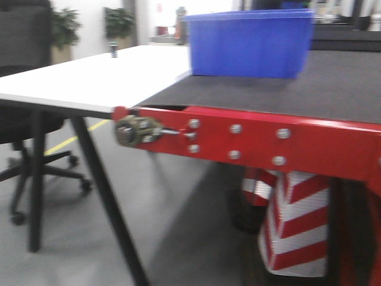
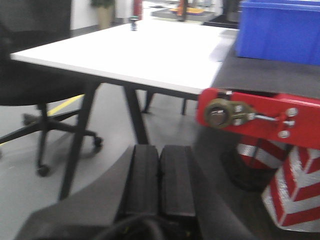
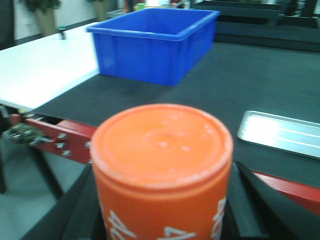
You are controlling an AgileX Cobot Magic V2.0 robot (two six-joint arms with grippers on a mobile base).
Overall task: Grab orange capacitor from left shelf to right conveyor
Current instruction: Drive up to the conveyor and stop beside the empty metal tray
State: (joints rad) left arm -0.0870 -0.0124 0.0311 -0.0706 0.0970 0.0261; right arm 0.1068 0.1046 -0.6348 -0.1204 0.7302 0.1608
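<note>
Front view: the right conveyor fills the right half, with a blue bin on its belt at upper right. Left wrist view: my left pincer, bottom centre, has its pads pressed together. Right wrist view: my right pincer grips the orange capacitor at bottom centre; it has a flat orange top and white print on its side.

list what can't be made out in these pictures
Blue plastic bin contents: front view, its near wall hides them.
Orange cylindrical capacitor printing: right wrist view, cut off by the bottom edge.
Small dark object on the white tabletop: front view, too small and blurred.
</note>
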